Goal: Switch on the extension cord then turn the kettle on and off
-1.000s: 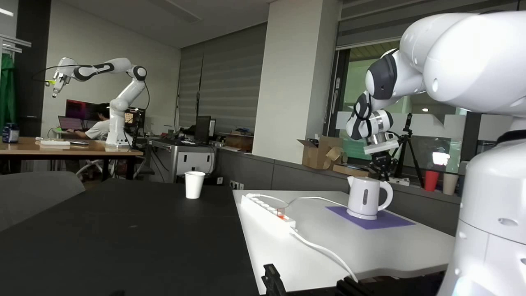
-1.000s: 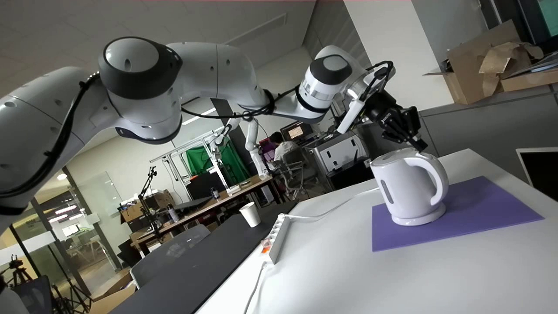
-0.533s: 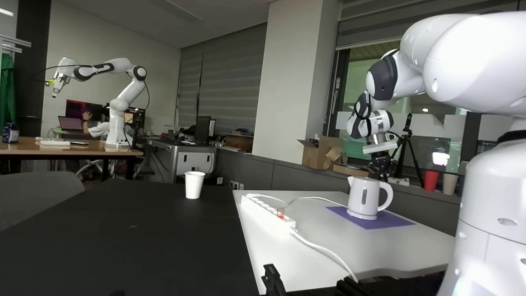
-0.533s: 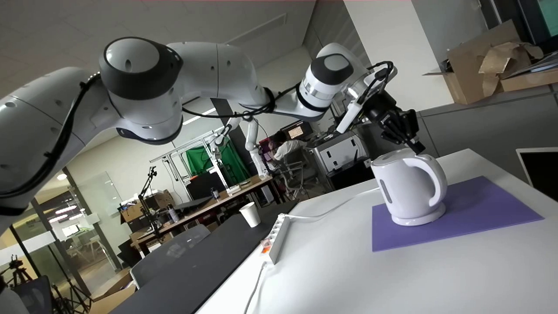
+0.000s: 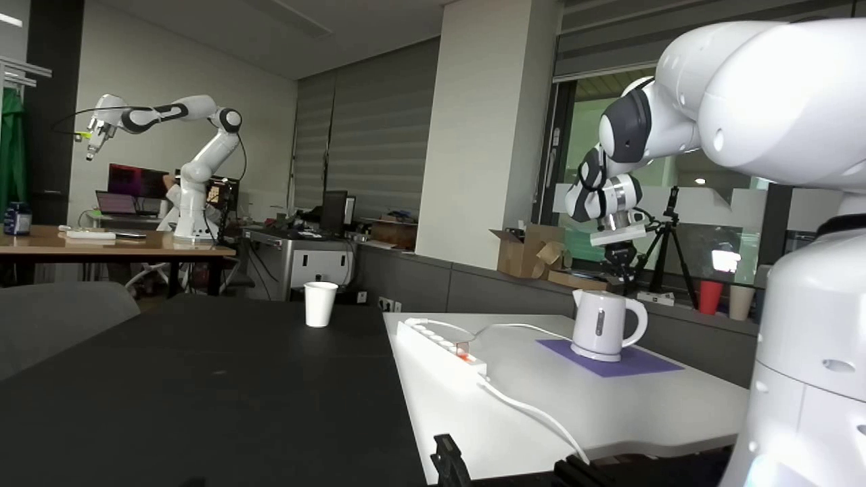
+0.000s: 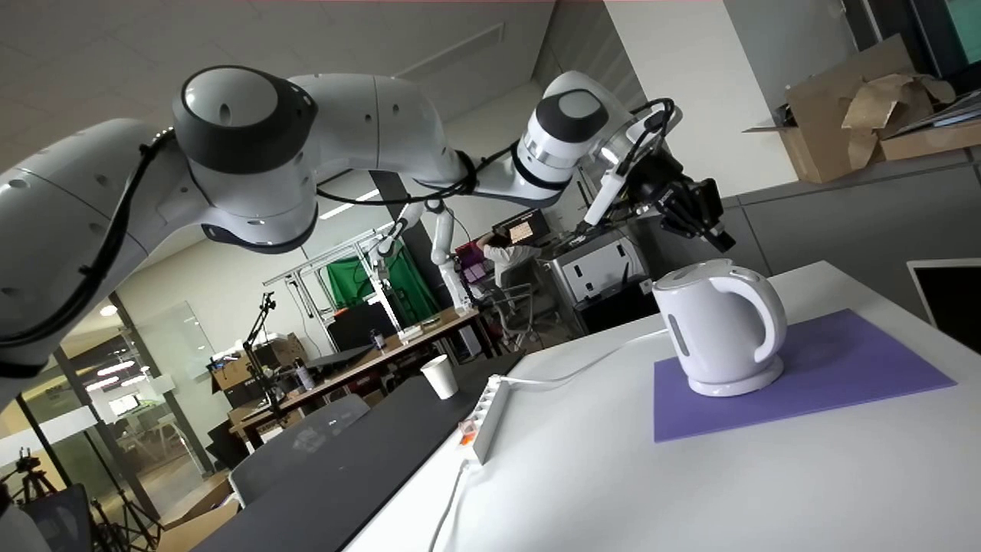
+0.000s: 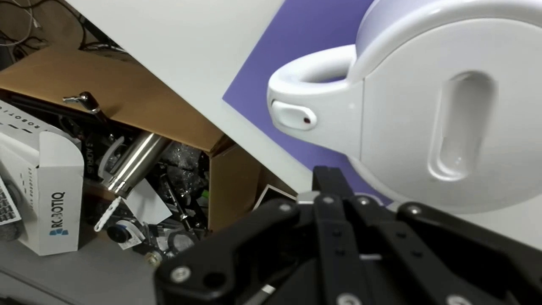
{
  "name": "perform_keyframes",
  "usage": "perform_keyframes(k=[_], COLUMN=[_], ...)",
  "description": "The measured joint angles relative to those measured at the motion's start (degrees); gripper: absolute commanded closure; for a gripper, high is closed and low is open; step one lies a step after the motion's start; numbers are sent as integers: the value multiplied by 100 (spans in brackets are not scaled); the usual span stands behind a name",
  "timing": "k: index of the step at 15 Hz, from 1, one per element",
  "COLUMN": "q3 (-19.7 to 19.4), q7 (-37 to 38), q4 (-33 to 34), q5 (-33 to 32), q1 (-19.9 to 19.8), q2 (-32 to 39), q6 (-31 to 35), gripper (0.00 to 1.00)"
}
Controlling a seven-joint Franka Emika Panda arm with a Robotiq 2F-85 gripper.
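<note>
The white kettle (image 5: 599, 325) stands upright on a purple mat in both exterior views (image 6: 716, 337). In the wrist view, the kettle (image 7: 406, 131) is seen from above, with a white switch (image 7: 294, 115) with a small dark red dot on top of its loop handle. My gripper (image 6: 724, 242) is shut and empty, above and apart from the kettle's handle side; its joined fingertips show in the wrist view (image 7: 332, 180). The white extension cord (image 5: 433, 348) lies along the table edge, its switch (image 6: 467, 435) showing orange-red. Its cable runs off the near end.
The purple mat (image 6: 843, 376) lies on the white table (image 6: 582, 475). A black table (image 5: 237, 392) adjoins it, bearing a white paper cup (image 5: 319, 304). A cable runs from the strip behind the kettle. Beyond the edge is an open cardboard box (image 7: 127, 97) of parts.
My gripper has risen off the top of the kettle's handle and shifted left in both exterior views, opening a gap. The kettle, slightly shifted a second ago, has settled on its base.
</note>
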Motion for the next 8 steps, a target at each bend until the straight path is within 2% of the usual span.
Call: perform_keyframes(k=[8], q3=[-323], q7=[2], q4=[9], q5=[-29], q1=[224], q2=[-321], q6=[-111], gripper=[100])
